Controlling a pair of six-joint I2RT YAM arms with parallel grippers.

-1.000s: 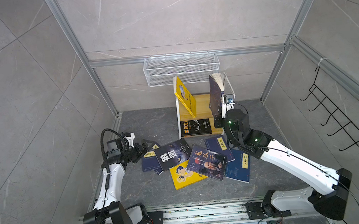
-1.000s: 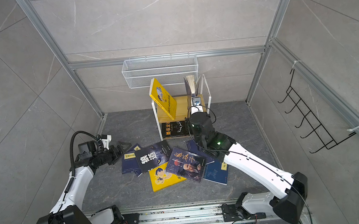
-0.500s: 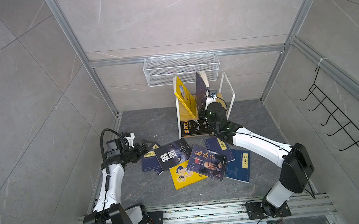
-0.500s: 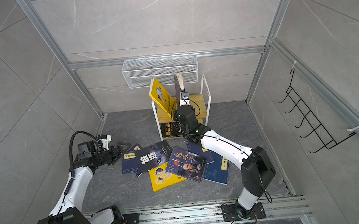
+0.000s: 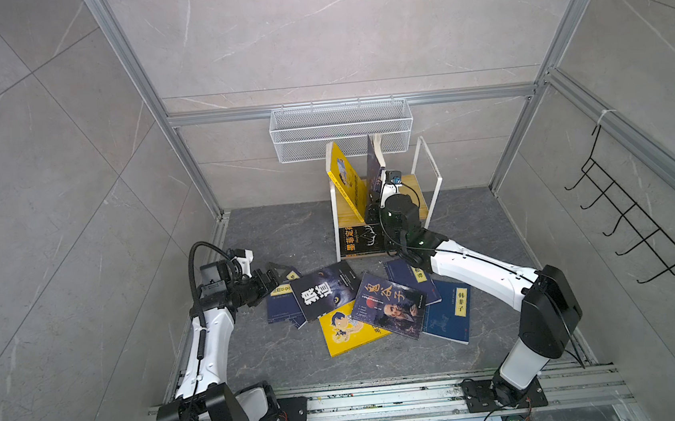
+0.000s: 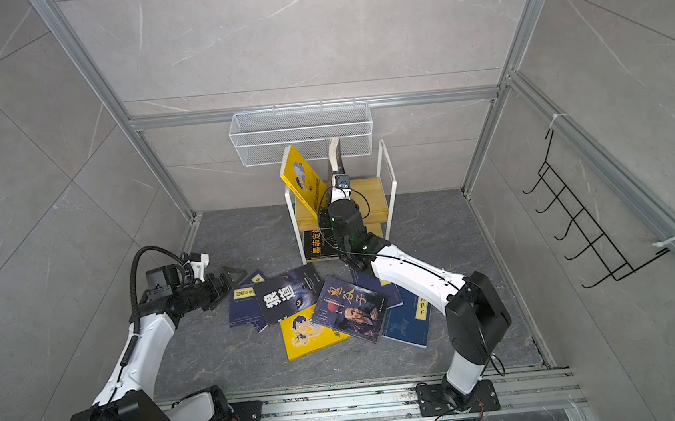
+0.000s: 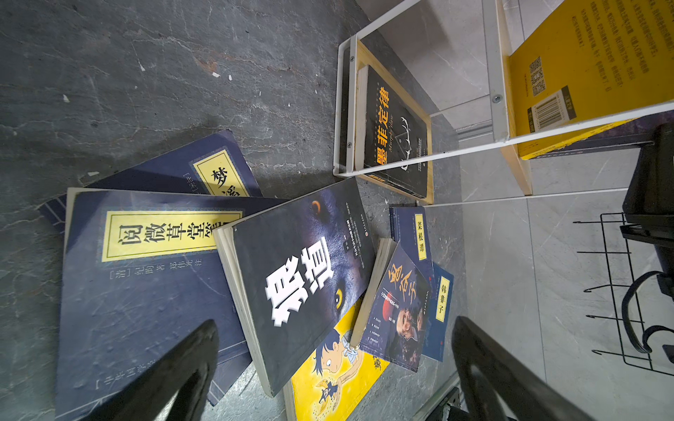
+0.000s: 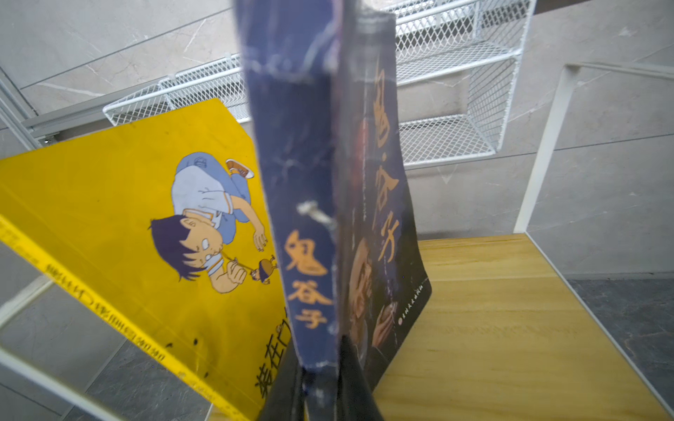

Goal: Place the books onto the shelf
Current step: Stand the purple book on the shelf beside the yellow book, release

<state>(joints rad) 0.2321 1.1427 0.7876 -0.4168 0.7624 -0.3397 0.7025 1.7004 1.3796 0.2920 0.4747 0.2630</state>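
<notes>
The right hand (image 8: 322, 379) is pinched narrow on the lower end of a dark book (image 8: 310, 255) whose spine reads 鬼谷子. It holds the book upright at the top board of the shelf (image 5: 416, 196), just beside a yellow book (image 5: 346, 181) that leans on the shelf's left frame. The right arm stretches forward from its base, and its wrist hangs over the shelf's front edge. On the lower board lies a black book (image 7: 397, 135) titled 墨菲定律, with "Murphy's Law" in script beside the title.

The left hand (image 5: 275, 276) is spread wide and hovers low over the bench (image 5: 280, 241) at the left edge of the loose pile, with the arm bent at the elbow. It points at a navy book (image 7: 146, 273) labelled 阅微草堂笔记. Overlapping that is a wolf book (image 7: 302, 280) marked 狼道 in white. Further along lie a portrait book (image 7: 401, 310), also titled 鬼谷子, two navy volumes, 菜根谭 (image 7: 415, 233) and 韩非子 (image 7: 443, 302), and a cartoon book (image 7: 335, 382) partly beneath them.
</notes>
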